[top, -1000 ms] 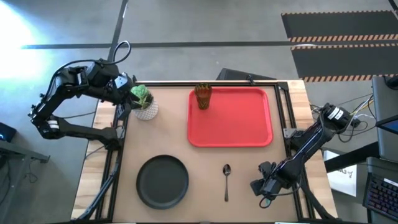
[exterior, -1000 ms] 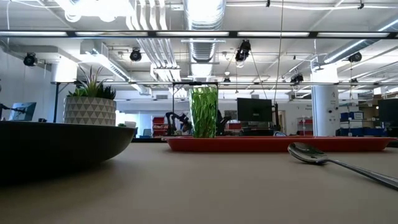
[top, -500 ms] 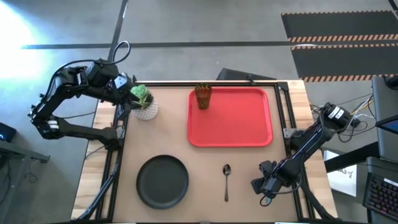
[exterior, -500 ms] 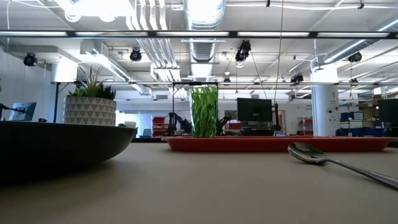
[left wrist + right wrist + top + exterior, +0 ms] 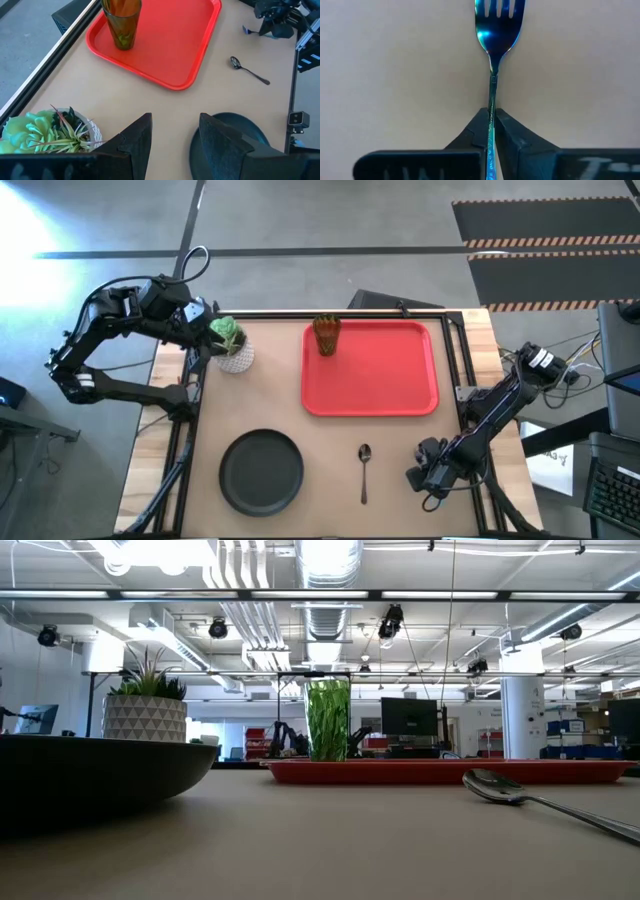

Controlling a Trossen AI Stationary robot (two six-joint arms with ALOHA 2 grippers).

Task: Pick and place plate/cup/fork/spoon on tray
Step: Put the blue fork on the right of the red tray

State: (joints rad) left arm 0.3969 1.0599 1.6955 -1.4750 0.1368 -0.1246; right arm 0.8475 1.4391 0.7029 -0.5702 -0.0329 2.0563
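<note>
Right wrist view: fork is clamped in right gripper jaws near the table's front-right corner. Left gripper is parked open. Carriage to tray is judged next.

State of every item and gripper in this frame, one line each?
Cup: upright on the tray's far left corner.
Tray: on the table, holding only the cup.
Plate: on the table, off the tray.
Spoon: flat on the table, off the tray.
Fork: held by its handle.
Right gripper: shut on the fork, near table's right edge.
Left gripper: open, by the plant.
</note>
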